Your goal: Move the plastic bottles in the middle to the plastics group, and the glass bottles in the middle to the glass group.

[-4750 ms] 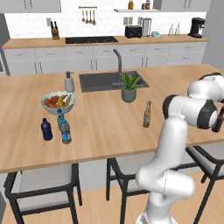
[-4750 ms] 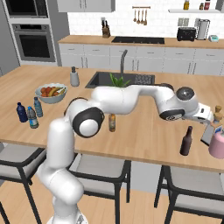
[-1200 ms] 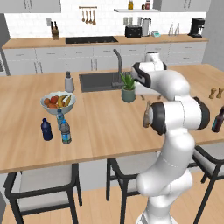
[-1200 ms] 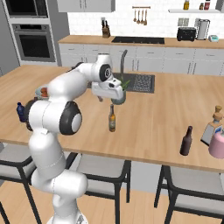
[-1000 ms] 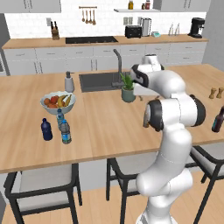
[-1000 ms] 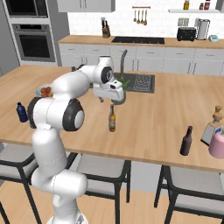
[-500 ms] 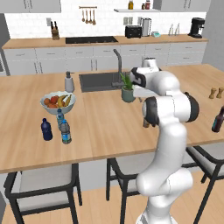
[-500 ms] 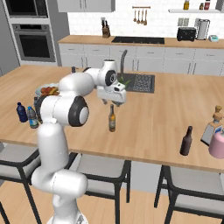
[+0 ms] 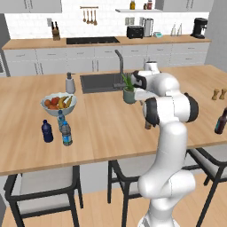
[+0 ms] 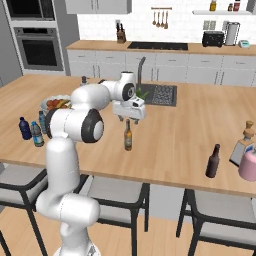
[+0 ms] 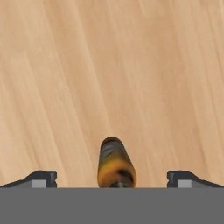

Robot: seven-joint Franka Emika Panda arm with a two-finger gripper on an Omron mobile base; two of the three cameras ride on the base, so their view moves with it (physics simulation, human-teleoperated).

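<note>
Gripper jaws wide open, nothing held, hovering directly above amber beer bottle. Bottle upright on wooden island counter, mid-counter, seen top-down betw. the fingertips. Dark brown beer bottle stands well apart nr counter's right end.

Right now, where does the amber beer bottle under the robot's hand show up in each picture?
Left base view: amber bottle right of centre, mostly behind the arm.
Right base view: centre, upright below the open gripper.
Hand view: bottom centre, seen from above.
Shared landmark: sink beyond the bottle.
</note>
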